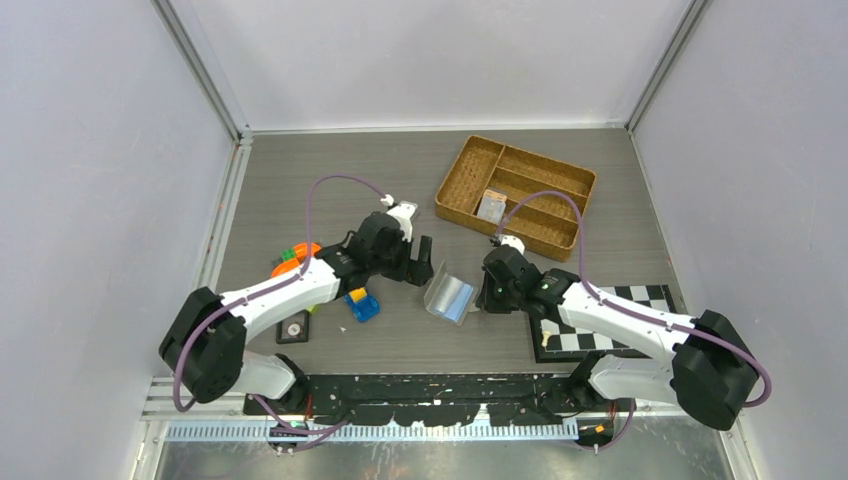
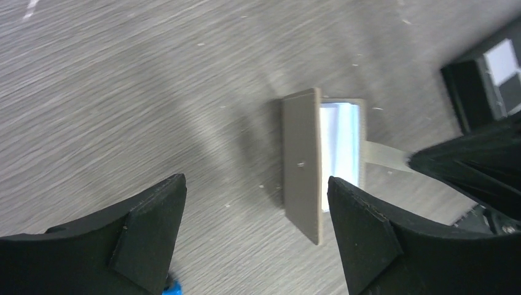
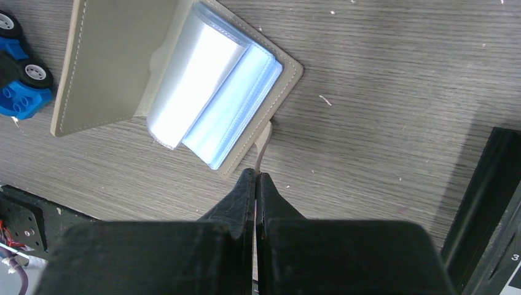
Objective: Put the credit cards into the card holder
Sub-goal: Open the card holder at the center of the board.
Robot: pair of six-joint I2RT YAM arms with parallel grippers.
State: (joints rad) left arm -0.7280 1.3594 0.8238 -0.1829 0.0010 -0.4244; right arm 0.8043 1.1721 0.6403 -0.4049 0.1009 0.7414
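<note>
The card holder [image 1: 449, 297] is lying open on the table [image 1: 330, 190], between the two grippers, with one grey flap tilted up and the light blue pockets [image 3: 221, 92] showing. The right gripper [image 3: 255, 176] is squeezed shut on the thin snap tab [image 3: 263, 140], and nothing else is held by it. The left gripper [image 2: 255, 196] is spread wide apart just beside the holder, and nothing is held in it. A small pale thing, most likely the credit cards [image 1: 491, 205], is seen in one part of the woven tray [image 1: 530, 156], well apart from the holder. The tab is small and thin, so it could be pulled out of the pinch. The holder could also be dragged or flipped shut if it is tugged hard. The raised flap could be knocked by the left fingers if they are brought in too low. The pinch on the tab is shown clearly from both wrists. The tray and the cards are shown only from above. From the left wrist the grey outside of the flap is shown, with the pockets half hidden behind it.
</note>
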